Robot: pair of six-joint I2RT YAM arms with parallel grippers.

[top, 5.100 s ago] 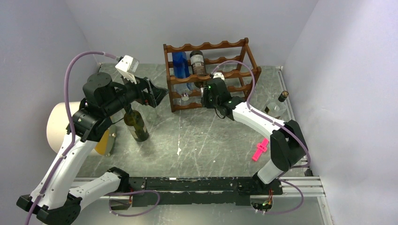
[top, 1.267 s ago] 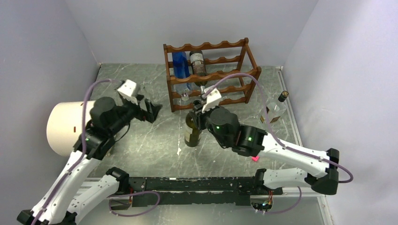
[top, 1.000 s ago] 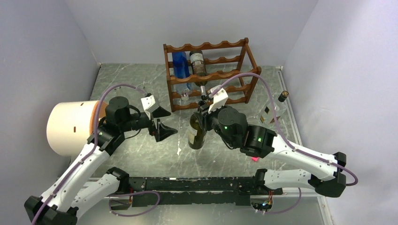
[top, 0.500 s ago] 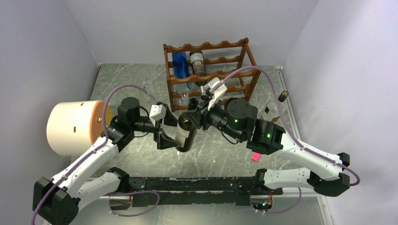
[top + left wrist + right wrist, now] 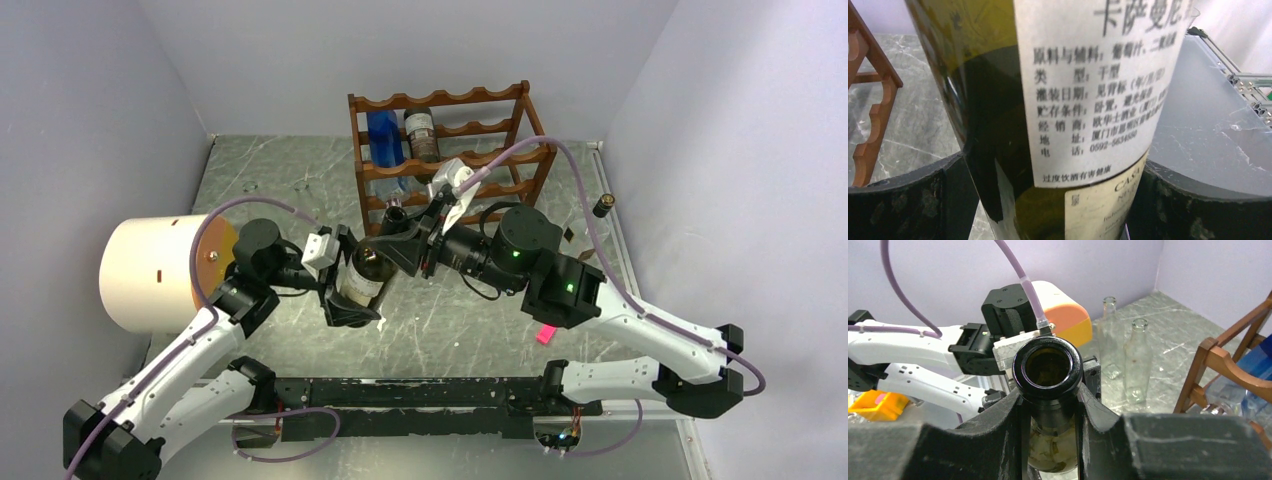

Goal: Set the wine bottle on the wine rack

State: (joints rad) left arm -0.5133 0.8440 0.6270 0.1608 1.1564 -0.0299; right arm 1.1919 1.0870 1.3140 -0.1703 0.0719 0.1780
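Tilted wine bottle (image 5: 363, 279) between two grippers.
Right gripper (image 5: 1050, 407) clamps its neck; left gripper (image 5: 1048, 197) gapes wide around its body.

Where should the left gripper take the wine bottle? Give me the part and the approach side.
Grip the wine bottle by its labelled body, coming from the left arm's side. The right gripper clamps the neck, so the wide cylinder is the free part, and the open left gripper straddles it.

wine bottle (image 5: 366, 278) between left claw (image 5: 344, 283) and right claw (image 5: 413, 248), before wine rack (image 5: 441, 98)
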